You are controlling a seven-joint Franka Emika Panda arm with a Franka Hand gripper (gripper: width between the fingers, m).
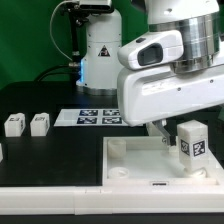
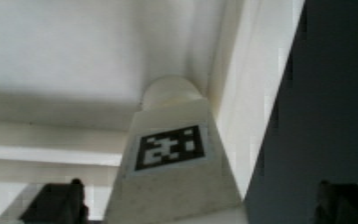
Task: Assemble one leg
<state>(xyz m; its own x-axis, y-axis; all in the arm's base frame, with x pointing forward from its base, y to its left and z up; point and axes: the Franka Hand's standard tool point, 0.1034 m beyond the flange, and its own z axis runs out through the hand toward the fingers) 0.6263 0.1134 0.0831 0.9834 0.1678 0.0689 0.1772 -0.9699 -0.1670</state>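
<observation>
A white leg with a black-and-white tag stands upright on the large white panel, near the corner on the exterior view's right. My gripper hangs right over it, with one dark finger showing beside the leg. In the wrist view the leg rises between my two dark fingertips. There is a gap on each side, so the gripper is open around the leg without touching it. The leg's foot on the panel is in sight.
Two more white legs lie on the black table at the exterior view's left, and another peeks in at the left edge. The marker board lies behind the panel. The arm's base stands at the back.
</observation>
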